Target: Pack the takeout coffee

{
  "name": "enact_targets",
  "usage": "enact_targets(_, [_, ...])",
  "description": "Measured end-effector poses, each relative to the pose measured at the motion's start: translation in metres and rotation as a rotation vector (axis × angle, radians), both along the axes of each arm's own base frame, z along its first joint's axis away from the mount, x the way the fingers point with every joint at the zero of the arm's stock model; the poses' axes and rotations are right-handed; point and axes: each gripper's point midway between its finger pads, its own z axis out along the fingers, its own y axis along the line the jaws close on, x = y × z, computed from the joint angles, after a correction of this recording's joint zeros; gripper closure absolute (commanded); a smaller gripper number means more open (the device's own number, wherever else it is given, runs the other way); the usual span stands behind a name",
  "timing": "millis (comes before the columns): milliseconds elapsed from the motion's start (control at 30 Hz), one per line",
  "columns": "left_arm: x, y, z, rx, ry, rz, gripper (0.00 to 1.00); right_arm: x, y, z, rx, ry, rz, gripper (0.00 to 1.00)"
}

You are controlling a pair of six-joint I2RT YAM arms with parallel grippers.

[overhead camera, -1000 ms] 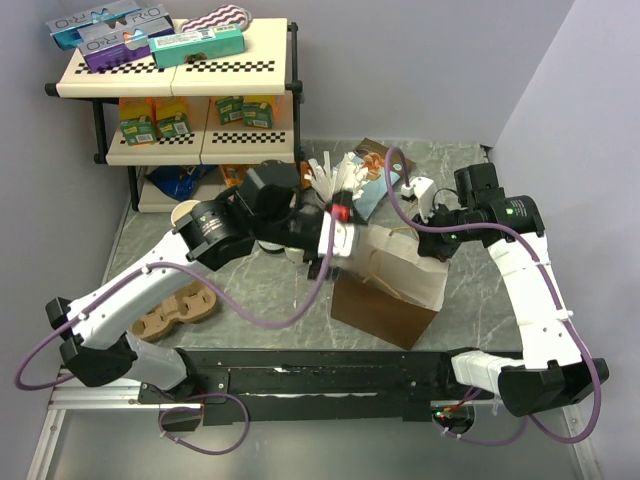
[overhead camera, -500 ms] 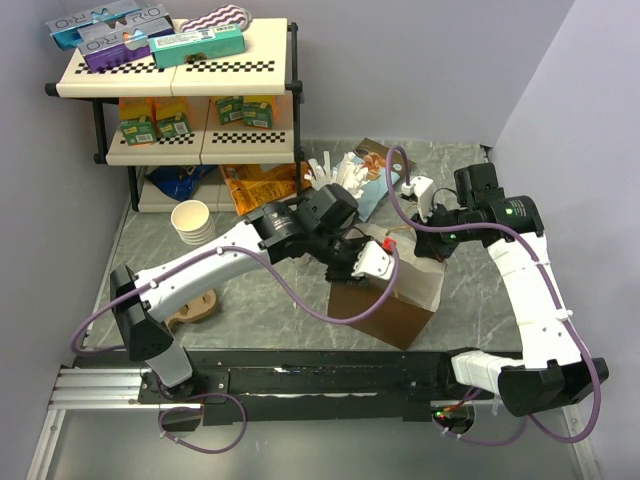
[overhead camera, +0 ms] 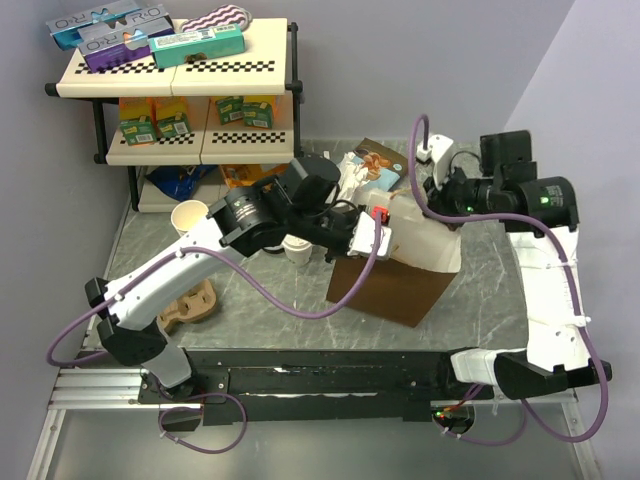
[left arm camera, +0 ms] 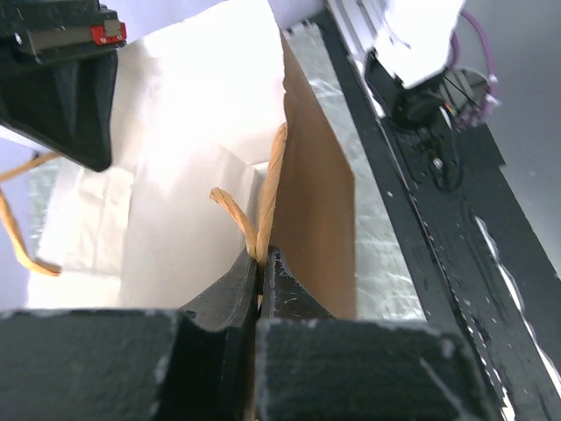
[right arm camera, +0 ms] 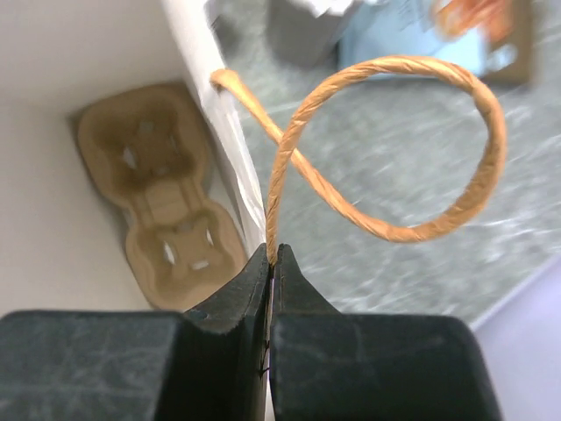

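The brown paper bag [overhead camera: 385, 288] stands mid-table with its white inside [left arm camera: 166, 167] showing. My left gripper [overhead camera: 372, 232] [left arm camera: 261, 256] is shut on the bag's near twisted paper handle [left arm camera: 273, 171], at the rim. Shut too, my right gripper [overhead camera: 440, 196] [right arm camera: 272, 254] pinches the far handle [right arm camera: 412, 140] where it meets the bag wall. Between them the mouth is held apart. A cardboard cup carrier [right arm camera: 162, 206] lies on the bag's floor. The takeout coffee [overhead camera: 297, 248], a small cup with a white lid, stands left of the bag, partly under my left arm.
A stack of lidless paper cups [overhead camera: 190, 216] and a second cardboard carrier [overhead camera: 190, 305] sit at the left. Straws, lids and a snack packet [overhead camera: 378, 165] crowd behind the bag. A three-tier shelf [overhead camera: 175, 65] holds boxes at the back left. A black rail [overhead camera: 330, 368] runs along the near edge.
My left gripper closed on the near handle. My right gripper pulled the far handle up and toward the back right, spreading the bag's mouth.
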Motion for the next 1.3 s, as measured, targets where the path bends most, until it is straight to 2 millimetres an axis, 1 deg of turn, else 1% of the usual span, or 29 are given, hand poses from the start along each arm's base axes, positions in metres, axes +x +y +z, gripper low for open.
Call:
enact_targets(100, [0.001, -0.001, 0.009, -0.027, -0.016, 0.017, 0.99, 0.007, -0.001, 0.022, -0.001, -0.071, -0.005, 1.00])
enact_targets(167, [0.004, -0.002, 0.012, -0.037, -0.025, 0.027, 0.99, 0.009, -0.002, 0.027, -0.004, -0.089, -0.007, 1.00])
enact_targets(233, [0.006, -0.002, 0.013, -0.039, -0.030, 0.038, 0.99, 0.009, -0.004, 0.028, -0.013, -0.094, -0.011, 1.00])
enact_targets(367, [0.008, -0.004, 0.013, -0.042, -0.036, 0.045, 0.99, 0.009, -0.005, 0.022, -0.023, -0.083, -0.014, 1.00])
enact_targets(433, [0.008, -0.004, 0.010, -0.040, -0.036, 0.045, 0.99, 0.007, -0.005, 0.011, -0.028, -0.052, -0.013, 1.00])
enact_targets(467, [0.008, -0.005, 0.005, -0.034, -0.032, 0.045, 0.94, 0.005, -0.006, 0.004, -0.031, -0.030, -0.012, 1.00])
enact_targets(500, [0.008, -0.005, 0.002, -0.028, -0.030, 0.046, 0.84, 0.003, -0.006, -0.005, -0.034, -0.007, -0.011, 1.00])
enact_targets(533, [0.008, -0.005, -0.005, -0.020, -0.028, 0.047, 0.62, 0.001, -0.006, -0.014, -0.037, 0.015, -0.009, 0.93])
enact_targets(567, [0.009, -0.004, -0.013, -0.007, -0.026, 0.051, 0.52, -0.001, -0.006, -0.023, -0.040, 0.038, -0.008, 0.86])
enact_targets(600, [0.009, -0.003, -0.024, 0.006, -0.027, 0.054, 0.40, -0.003, -0.006, -0.033, -0.039, 0.056, -0.008, 0.81])
enact_targets(633, [0.009, 0.000, -0.037, 0.028, -0.023, 0.056, 0.32, -0.006, -0.006, -0.045, -0.038, 0.081, -0.009, 0.68])
enact_targets(667, [0.007, 0.004, -0.050, 0.055, -0.019, 0.054, 0.23, -0.010, -0.006, -0.055, -0.040, 0.107, -0.008, 0.57])
enact_targets(700, [0.005, 0.008, -0.064, 0.080, -0.011, 0.055, 0.06, -0.017, -0.005, -0.067, -0.036, 0.145, -0.006, 0.41])
enact_targets(733, [0.002, 0.014, -0.078, 0.108, -0.006, 0.059, 0.01, -0.022, -0.004, -0.075, -0.029, 0.176, -0.005, 0.21])
enact_targets(767, [-0.001, 0.020, -0.090, 0.133, -0.002, 0.059, 0.01, -0.027, -0.002, -0.078, -0.019, 0.194, 0.002, 0.10])
enact_targets(800, [-0.005, 0.025, -0.098, 0.146, 0.001, 0.060, 0.01, -0.029, 0.000, -0.076, -0.001, 0.193, 0.006, 0.01])
enact_targets(833, [-0.009, 0.029, -0.100, 0.148, 0.000, 0.062, 0.01, -0.030, 0.003, -0.071, 0.015, 0.175, 0.013, 0.00])
enact_targets(867, [-0.012, 0.032, -0.099, 0.138, -0.007, 0.063, 0.00, -0.031, 0.004, -0.064, 0.029, 0.150, 0.019, 0.00])
enact_targets(900, [-0.013, 0.035, -0.092, 0.120, -0.017, 0.065, 0.01, -0.032, 0.006, -0.057, 0.038, 0.121, 0.027, 0.00])
enact_targets(1000, [-0.016, 0.037, -0.059, 0.022, -0.053, 0.077, 0.01, -0.041, 0.009, -0.029, 0.077, -0.002, 0.052, 0.00])
enact_targets(1100, [-0.013, 0.038, -0.024, -0.070, -0.088, 0.108, 0.01, -0.049, 0.009, -0.018, 0.089, -0.058, 0.066, 0.00])
enact_targets(1200, [-0.002, 0.043, -0.003, -0.117, -0.121, 0.159, 0.01, -0.054, 0.009, -0.013, 0.093, -0.085, 0.071, 0.00])
enact_targets(1267, [0.013, 0.052, 0.005, -0.121, -0.127, 0.218, 0.01, -0.054, 0.009, -0.013, 0.095, -0.093, 0.070, 0.00])
enact_targets(1300, [0.024, 0.058, 0.009, -0.119, -0.132, 0.260, 0.01, -0.055, 0.008, -0.013, 0.096, -0.101, 0.068, 0.00])
